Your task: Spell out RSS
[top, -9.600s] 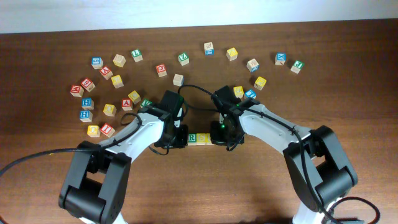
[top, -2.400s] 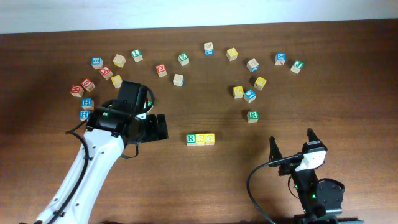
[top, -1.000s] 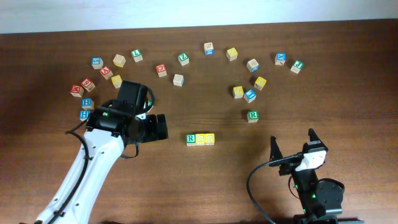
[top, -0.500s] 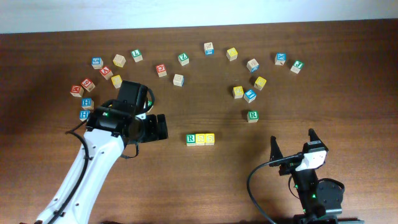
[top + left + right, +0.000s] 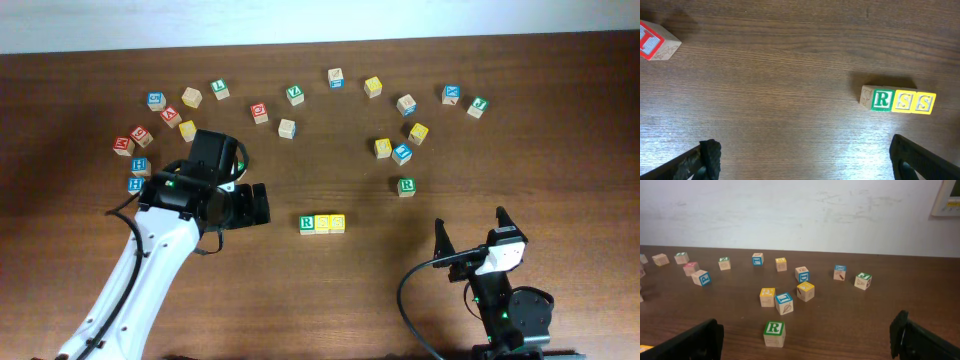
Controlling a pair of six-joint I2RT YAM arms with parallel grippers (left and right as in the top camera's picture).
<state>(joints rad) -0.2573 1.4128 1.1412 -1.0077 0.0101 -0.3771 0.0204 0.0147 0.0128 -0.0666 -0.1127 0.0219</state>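
1. The three cubes (image 5: 322, 223) lie touching in one line at the centre of the table (image 5: 330, 310). They read R, S, S, so the word looks finished.
2. The left gripper (image 5: 258, 203) hangs at 9 o'clock of the cubes, jaws spread wide and empty, far enough off to nudge nothing.
3. The right gripper (image 5: 470, 232) sits at 3 o'clock of them, fingers likewise spread, holding nothing.
4. A spare green R cube (image 5: 406, 186) rests at 2 o'clock, probably unneeded.

The tabletop (image 5: 330, 290) is dark brown wood with visible grain. Behind the tabletop stands a plain white wall (image 5: 800, 215), slightly scuffed, in even light.
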